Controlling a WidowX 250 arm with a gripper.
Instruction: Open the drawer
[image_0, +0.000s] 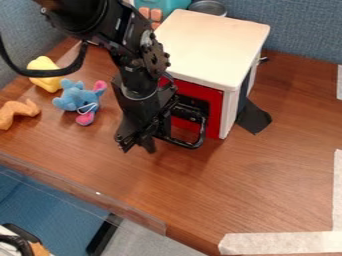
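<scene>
Red drawer (215, 107) in white box (210, 45): looks shut | black gripper (138, 145) by black loop handle (202, 131) | grip: can't tell | left: pull it

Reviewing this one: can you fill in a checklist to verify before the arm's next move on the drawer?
1. Drawer starts closed: ok, the red drawer front looks flush with the white cabinet.
2. Gripper at handle: ok, the gripper is right by the black handle.
3. Handle engaged: cannot tell, the contact is hard to make out.
4. Toys outside the likely pull path: ok, the blue plush elephant lies off to the picture's left.
5. Cabinet anchored: cannot tell, a black flap lies beside it, purpose unclear.
</scene>
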